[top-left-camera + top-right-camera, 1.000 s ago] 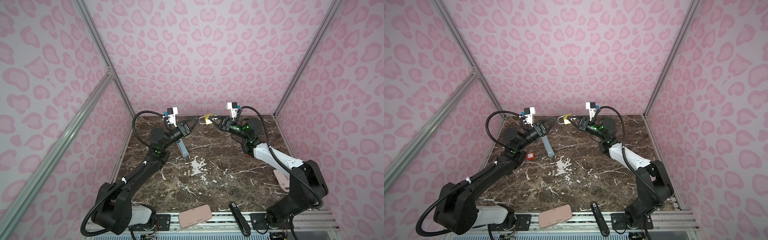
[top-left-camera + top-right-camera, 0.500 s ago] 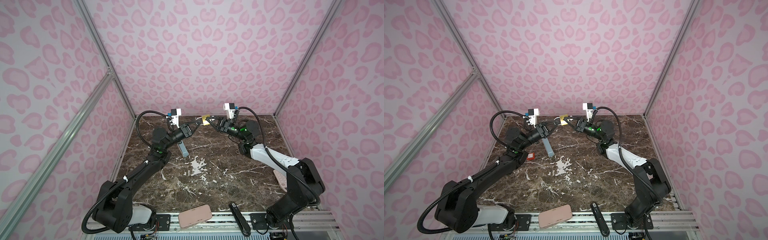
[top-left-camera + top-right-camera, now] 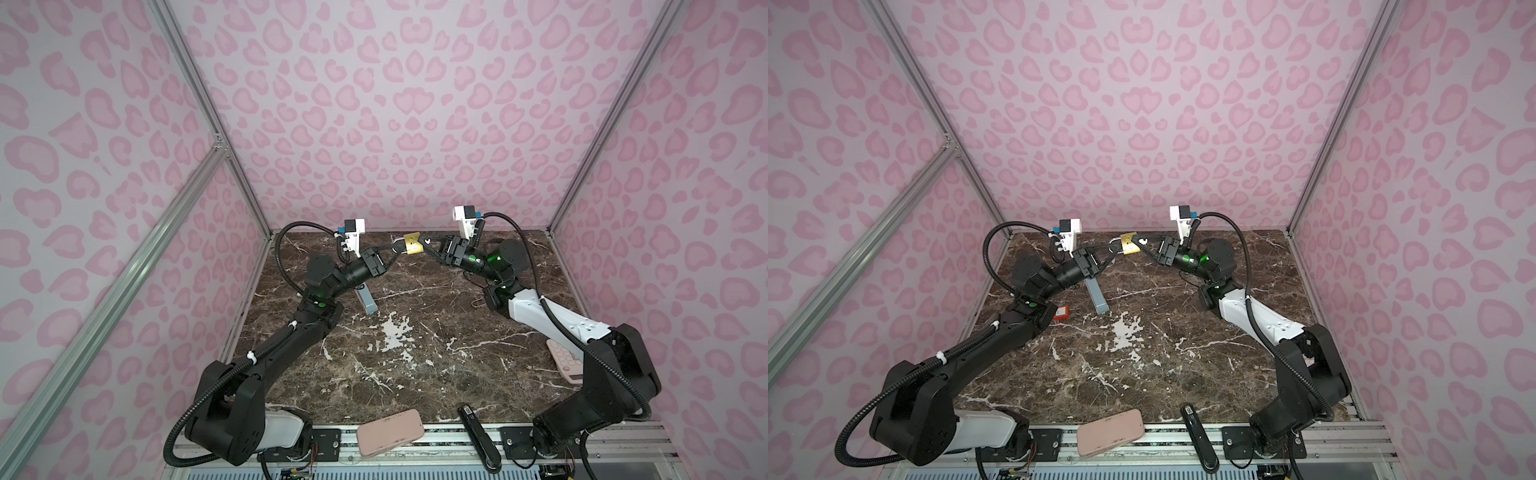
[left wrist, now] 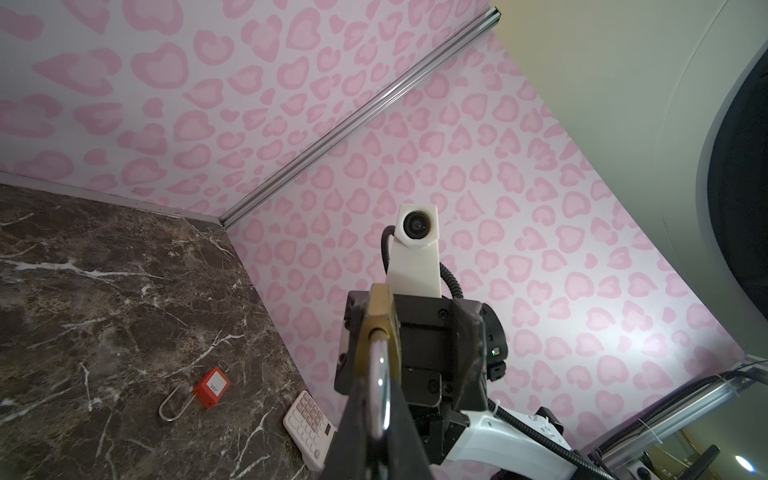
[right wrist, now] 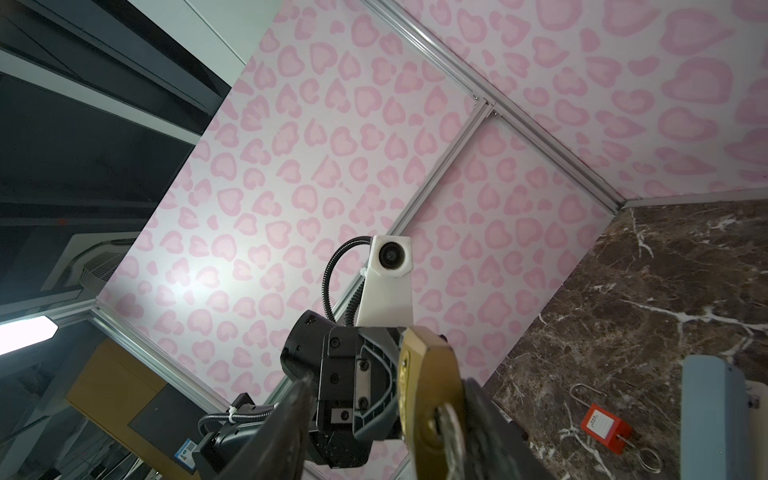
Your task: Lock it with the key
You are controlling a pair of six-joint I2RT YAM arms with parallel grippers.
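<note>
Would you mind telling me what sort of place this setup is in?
Most likely a lab booth for robot trials: patterned panels in aluminium framing enclose a marble table with the left arm and right arm on a rail.

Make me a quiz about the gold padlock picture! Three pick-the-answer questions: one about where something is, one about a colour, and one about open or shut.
1. Where is the gold padlock?
A) inside a box
B) in the air, between the left gripper and the right gripper
C) hanging on the wall

2. What colour is the small padlock lying on the table?
A) green
B) blue
C) red

3. What are the left gripper's fingers doing?
A) shut on the gold padlock's shackle
B) wide open, holding nothing
C) shut on a pencil

Answers:
1 B: both top views show it raised above the marble between the two arms.
2 C: both wrist views show its red body.
3 A: the left wrist view shows the fingers pressed on either side of the shackle.
</note>
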